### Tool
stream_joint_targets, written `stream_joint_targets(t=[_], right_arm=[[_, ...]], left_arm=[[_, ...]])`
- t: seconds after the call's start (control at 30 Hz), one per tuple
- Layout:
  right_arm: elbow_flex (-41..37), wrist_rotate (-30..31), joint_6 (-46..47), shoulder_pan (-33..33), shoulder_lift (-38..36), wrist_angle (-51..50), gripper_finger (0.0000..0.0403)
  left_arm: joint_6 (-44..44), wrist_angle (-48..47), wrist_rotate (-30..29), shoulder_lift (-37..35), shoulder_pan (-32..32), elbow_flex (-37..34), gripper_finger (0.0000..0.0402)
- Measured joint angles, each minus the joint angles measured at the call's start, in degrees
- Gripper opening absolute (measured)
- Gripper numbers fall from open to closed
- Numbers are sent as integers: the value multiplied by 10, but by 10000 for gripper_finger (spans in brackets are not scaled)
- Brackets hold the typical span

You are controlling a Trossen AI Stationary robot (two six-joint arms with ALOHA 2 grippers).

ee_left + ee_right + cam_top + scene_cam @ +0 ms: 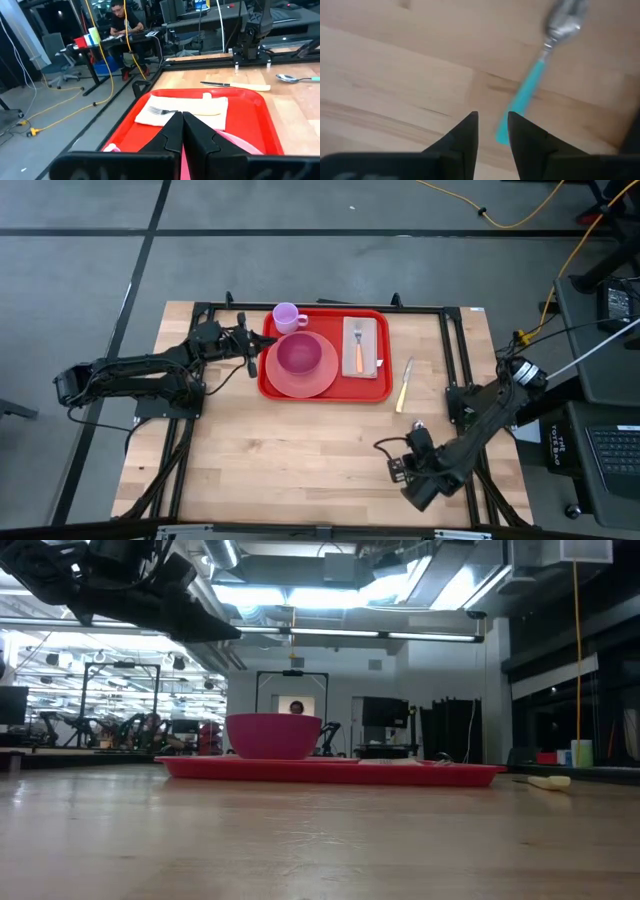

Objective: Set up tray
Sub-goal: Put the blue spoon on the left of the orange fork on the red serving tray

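Tray (326, 386) mid-table, far side | right gripper (492, 131) near edge, well short of tray, jaws partly parted beside teal spoon (535, 85), grasping nothing | knife (404, 387) just right of tray | left gripper (262, 343) clenched at tray's left rim | step: fetch spoon; next: align, clamp handle.

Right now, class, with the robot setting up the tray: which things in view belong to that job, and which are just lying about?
Belongs to the job:
tray
plate
bowl
cup
napkin
fork
knife
spoon

Just lying about:
yellow cable
laptop
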Motion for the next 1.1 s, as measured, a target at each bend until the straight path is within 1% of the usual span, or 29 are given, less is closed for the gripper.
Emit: stream_joint_targets(t=[0.13,0.2,0.5,0.7,0.93,1.0,1.1], right_arm=[[0,-54,14,16,12,-31,109],[0,-69,20,20,17,-37,109],[0,-70,17,22,23,-37,109],[-10,-37,26,23,23,-37,109],[-35,-35,51,22,23,-36,110],[-45,-35,62,22,23,-31,119],[-54,-35,64,22,23,-23,146]], left_arm=[[0,0,0,0,0,0,5],[0,1,0,0,0,0,4],[0,1,0,0,0,0,6],[0,0,0,0,0,0,7],[0,1,0,0,0,0,8],[0,1,0,0,0,0,8],[0,1,0,0,0,0,6]])
